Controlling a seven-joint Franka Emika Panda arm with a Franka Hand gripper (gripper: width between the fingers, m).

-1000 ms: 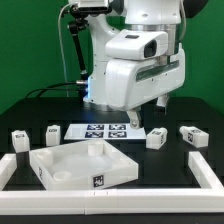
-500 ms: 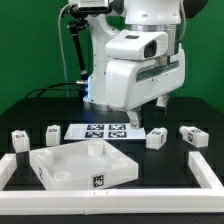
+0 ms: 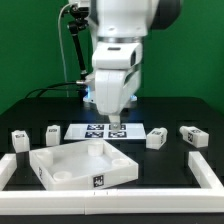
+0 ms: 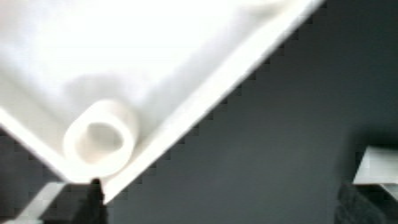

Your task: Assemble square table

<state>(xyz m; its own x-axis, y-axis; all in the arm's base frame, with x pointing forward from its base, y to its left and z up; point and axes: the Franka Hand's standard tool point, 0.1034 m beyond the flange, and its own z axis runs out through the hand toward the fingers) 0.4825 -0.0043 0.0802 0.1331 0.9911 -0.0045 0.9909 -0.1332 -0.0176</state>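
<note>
Though untouched, tabletop (image 3: 82,163) near pincer (image 3: 116,121) (jaws wide).

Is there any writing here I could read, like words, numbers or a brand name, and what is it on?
No words, numbers or brand names can be read anywhere.
marker board: black-and-white square patterns only, no letters.
tabletop: one small pattern tag on its front edge, too small to make out.
small legs: a similar dark tag on each, too small to read.
Wrist view: blurred, no text visible.
</note>
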